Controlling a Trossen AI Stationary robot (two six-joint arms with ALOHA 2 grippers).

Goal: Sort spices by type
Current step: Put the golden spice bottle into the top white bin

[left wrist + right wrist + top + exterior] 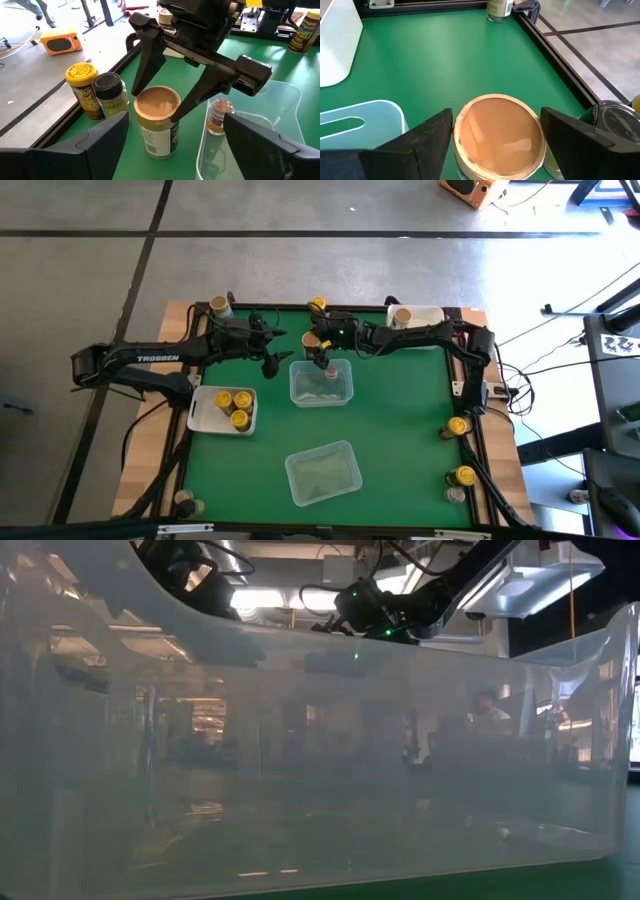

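A jar with a tan lid (157,106) stands upright on the green mat near the far edge, next to a yellow-lidded jar (81,90) and a black-lidded jar (110,95). My right gripper (497,127) is open and comes slanting down from the right, with one finger on each side of the tan lid (500,132). My left gripper (175,135) is open and empty, just left of that jar and pointing at it. A pinkish-lidded jar (220,114) stands in the clear tub (321,385). My right gripper has its two fingers (197,97) beside the tan lid's rim (465,117), slanting down from the table's right side. I cannot tell whether they touch it. The jar stands upright on the mat.
A white tray (205,415) at the left holds yellow-lidded jars, and another white tray (428,313) at the far right holds a tan-lidded one. A second clear tub (322,472) near the front fills the low view (300,740). Single jars stand along the table's edges.
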